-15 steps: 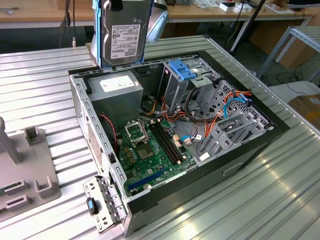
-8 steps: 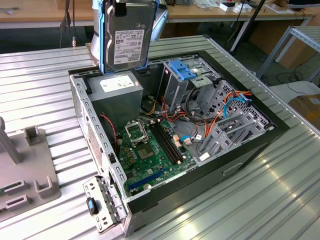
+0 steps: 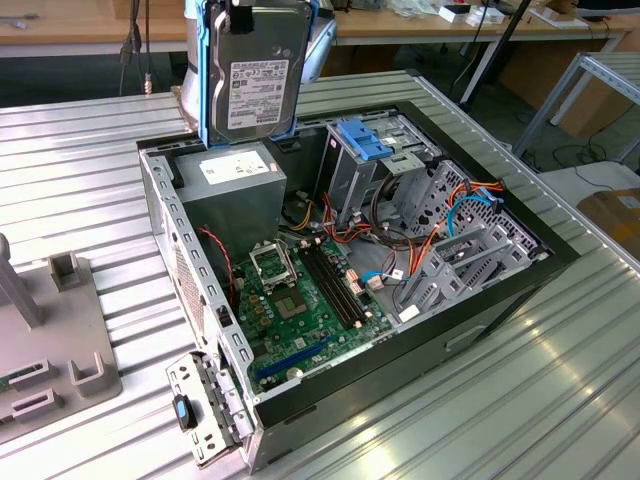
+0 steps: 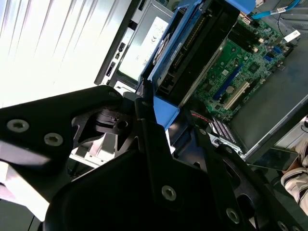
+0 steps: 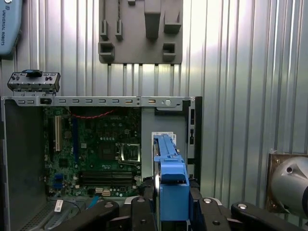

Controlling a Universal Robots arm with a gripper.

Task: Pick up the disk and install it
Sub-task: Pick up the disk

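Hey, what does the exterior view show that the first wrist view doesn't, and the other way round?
Exterior view adds: the labelled flat face of the disk, held upright over the case, and the drive cage with its blue latch. First wrist view adds: the disk seen edge-on, its blue end tab toward the camera. Both share: the disk, the green motherboard, the open case and the grey fixture plate.

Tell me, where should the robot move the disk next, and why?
Probably straight down, to set the disk on top of the power supply. The fingers hold the disk upright in the air, seemingly above the power supply, off to the side of the metal cage with the blue latch.
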